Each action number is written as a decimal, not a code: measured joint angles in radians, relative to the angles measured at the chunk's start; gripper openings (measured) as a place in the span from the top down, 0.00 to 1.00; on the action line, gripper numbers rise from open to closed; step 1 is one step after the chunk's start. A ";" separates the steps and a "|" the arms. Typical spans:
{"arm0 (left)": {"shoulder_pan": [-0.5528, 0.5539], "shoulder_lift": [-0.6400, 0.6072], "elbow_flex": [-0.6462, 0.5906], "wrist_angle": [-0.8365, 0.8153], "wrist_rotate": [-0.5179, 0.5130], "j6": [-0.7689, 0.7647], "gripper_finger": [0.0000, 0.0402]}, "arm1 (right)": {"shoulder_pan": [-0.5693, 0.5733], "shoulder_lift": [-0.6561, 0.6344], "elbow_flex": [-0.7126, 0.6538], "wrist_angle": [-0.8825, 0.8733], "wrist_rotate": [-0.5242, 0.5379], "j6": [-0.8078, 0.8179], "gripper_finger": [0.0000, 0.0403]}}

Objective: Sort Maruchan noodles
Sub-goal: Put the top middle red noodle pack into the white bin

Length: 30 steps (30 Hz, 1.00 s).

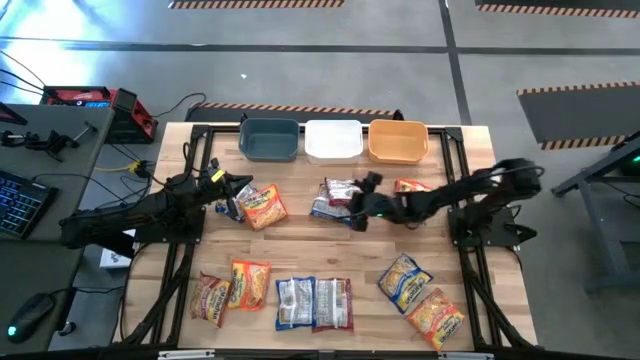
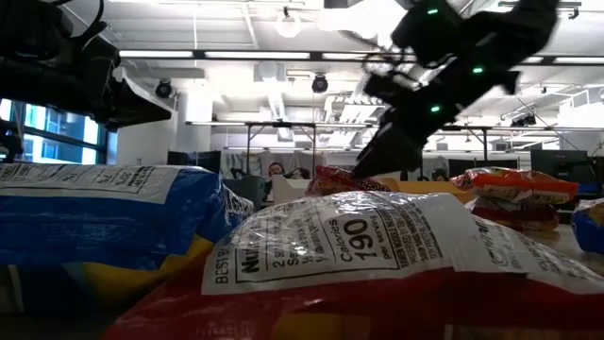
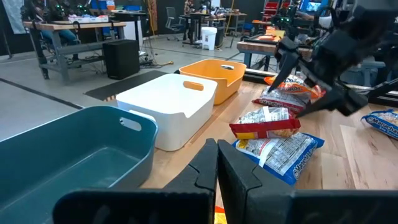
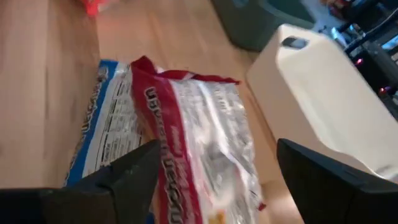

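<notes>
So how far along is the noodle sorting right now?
Nothing looks sorted yet: the blue bin, white bin and orange bin show no packets inside. In hand: the right hand is open over the white-maroon packet by the white bin; the left hand is shut by an orange packet. Remaining: every packet on the table.

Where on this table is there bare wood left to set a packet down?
Bare wood runs across the middle, between the front row of noodle packets and the right gripper. All three bins, dark-blue, white and orange, look empty. It is crowded around the stacked packets under that gripper and beside the left gripper.
</notes>
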 joint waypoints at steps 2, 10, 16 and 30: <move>0.000 0.000 0.000 0.000 0.000 0.000 1.00 | -0.001 0.056 0.062 -0.053 0.024 -0.001 0.24; 0.000 0.000 0.000 0.000 0.000 0.000 1.00 | -0.029 0.199 0.250 -0.266 0.033 0.069 0.26; 0.000 0.000 0.000 0.000 0.000 0.000 1.00 | -0.056 0.234 0.333 -0.392 0.024 0.121 0.42; 0.000 0.000 0.000 0.000 0.000 0.000 1.00 | -0.080 0.234 0.482 -0.536 -0.056 0.160 0.90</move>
